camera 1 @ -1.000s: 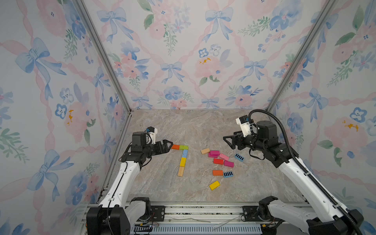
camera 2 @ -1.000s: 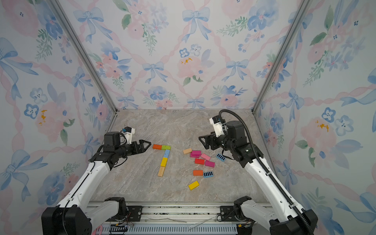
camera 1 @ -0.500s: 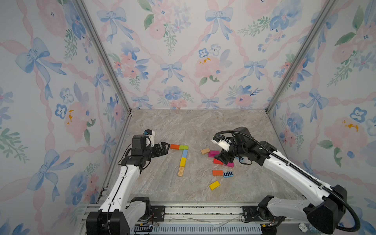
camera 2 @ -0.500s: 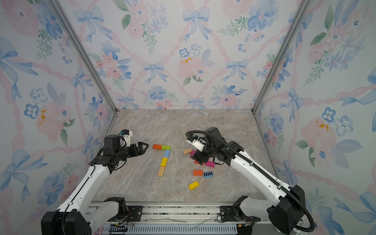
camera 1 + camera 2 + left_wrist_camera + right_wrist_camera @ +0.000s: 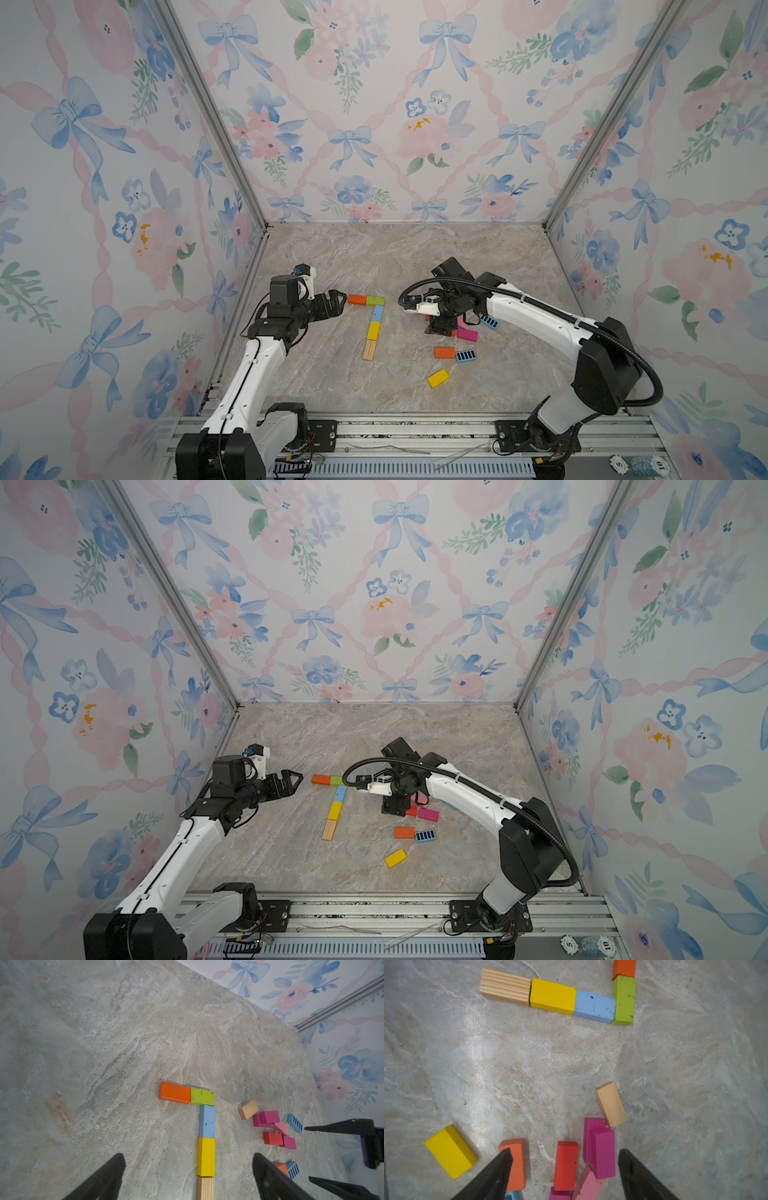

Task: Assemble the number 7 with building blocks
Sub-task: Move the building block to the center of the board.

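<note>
The right hand [image 5: 564, 1152], released and empty, is still moving, well above the red block [image 5: 566, 1167] and magenta blocks [image 5: 604, 1153], while the number 7 [image 5: 377, 312] lies well apart, nearer the open, empty left hand [image 5: 338, 300].

We find the five-block number 7 [image 5: 335, 810] laid on the marbled tabletop [image 5: 282, 854], while our right gripper [image 5: 393, 810] moves over loose building blocks [image 5: 428, 814] beside it.
</note>
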`<action>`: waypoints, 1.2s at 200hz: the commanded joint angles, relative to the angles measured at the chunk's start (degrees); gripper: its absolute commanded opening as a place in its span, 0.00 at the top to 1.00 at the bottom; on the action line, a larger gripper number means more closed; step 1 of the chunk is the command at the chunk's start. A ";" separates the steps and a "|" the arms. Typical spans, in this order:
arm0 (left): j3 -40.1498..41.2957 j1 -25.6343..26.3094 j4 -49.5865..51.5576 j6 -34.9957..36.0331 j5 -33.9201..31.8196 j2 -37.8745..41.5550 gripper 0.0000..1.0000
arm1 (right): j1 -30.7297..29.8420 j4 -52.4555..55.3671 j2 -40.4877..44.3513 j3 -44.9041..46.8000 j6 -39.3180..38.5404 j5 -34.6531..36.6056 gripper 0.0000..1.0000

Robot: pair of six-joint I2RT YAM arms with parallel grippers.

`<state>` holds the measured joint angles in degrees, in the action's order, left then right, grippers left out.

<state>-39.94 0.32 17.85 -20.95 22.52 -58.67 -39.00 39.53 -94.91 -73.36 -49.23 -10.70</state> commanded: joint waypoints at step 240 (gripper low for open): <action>0.79 -0.32 -0.95 0.74 0.33 0.46 0.02 | 6.54 -0.82 -27.63 -17.26 -8.08 -0.71 0.31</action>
<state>-39.92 0.32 17.67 -20.97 22.50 -58.28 -33.65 36.73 -120.49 -88.27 -58.46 -10.13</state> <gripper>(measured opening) 0.978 0.723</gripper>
